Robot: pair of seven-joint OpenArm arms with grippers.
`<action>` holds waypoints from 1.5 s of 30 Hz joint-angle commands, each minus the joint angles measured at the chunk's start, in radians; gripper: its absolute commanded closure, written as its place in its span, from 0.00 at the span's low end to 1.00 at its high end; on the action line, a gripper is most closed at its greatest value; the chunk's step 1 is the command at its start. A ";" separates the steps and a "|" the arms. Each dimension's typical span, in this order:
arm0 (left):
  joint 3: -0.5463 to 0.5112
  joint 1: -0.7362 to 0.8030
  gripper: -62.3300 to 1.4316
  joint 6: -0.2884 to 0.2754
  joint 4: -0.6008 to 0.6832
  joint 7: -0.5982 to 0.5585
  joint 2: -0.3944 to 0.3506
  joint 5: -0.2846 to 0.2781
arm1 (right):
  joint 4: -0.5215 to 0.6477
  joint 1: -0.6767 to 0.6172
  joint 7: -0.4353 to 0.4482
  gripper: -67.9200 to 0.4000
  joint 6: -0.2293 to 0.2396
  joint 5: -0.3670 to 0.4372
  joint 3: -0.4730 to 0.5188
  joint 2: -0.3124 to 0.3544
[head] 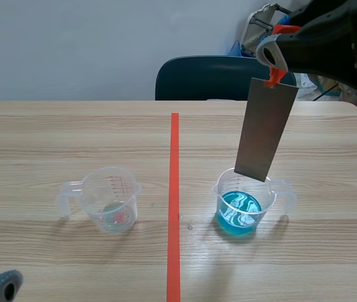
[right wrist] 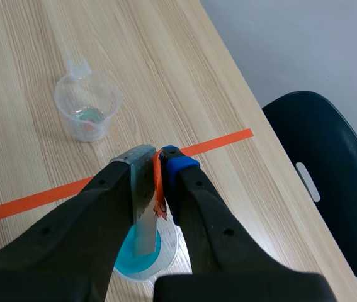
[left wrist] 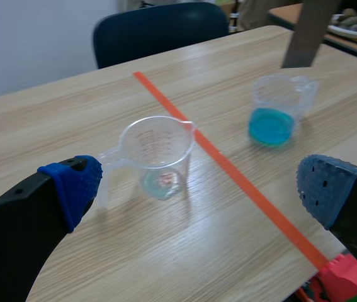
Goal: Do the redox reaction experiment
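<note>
A grey metal strip (head: 266, 132) hangs upright from my right gripper (head: 274, 74), which is shut on its top end by an orange-red tab. Its lower end is at the rim of a clear beaker of blue liquid (head: 246, 202), right of the tape line. In the right wrist view the strip (right wrist: 143, 220) points down from the right gripper (right wrist: 159, 165) into that beaker (right wrist: 124, 263). A second clear beaker (head: 110, 200) with a little residue stands left of the line. My left gripper (left wrist: 200, 185) is open, low, with this beaker (left wrist: 156, 154) ahead of it.
An orange-red tape line (head: 174, 207) divides the table. A dark blue chair (head: 209, 78) stands behind the far edge. A red and green object (left wrist: 345, 283) lies near my left gripper's right finger.
</note>
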 commanded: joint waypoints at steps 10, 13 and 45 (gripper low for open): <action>0.001 -0.003 0.00 0.008 0.003 0.008 0.005 -0.055 | 0.010 0.014 0.012 0.99 0.007 0.008 0.010 0.008; 0.001 -0.003 0.00 0.008 0.003 0.008 0.005 -0.055 | 0.010 0.014 0.012 0.99 0.007 0.008 0.010 0.008; 0.001 -0.003 0.00 0.008 0.003 0.012 0.005 -0.055 | 0.010 0.014 0.012 0.99 0.007 0.008 0.010 0.008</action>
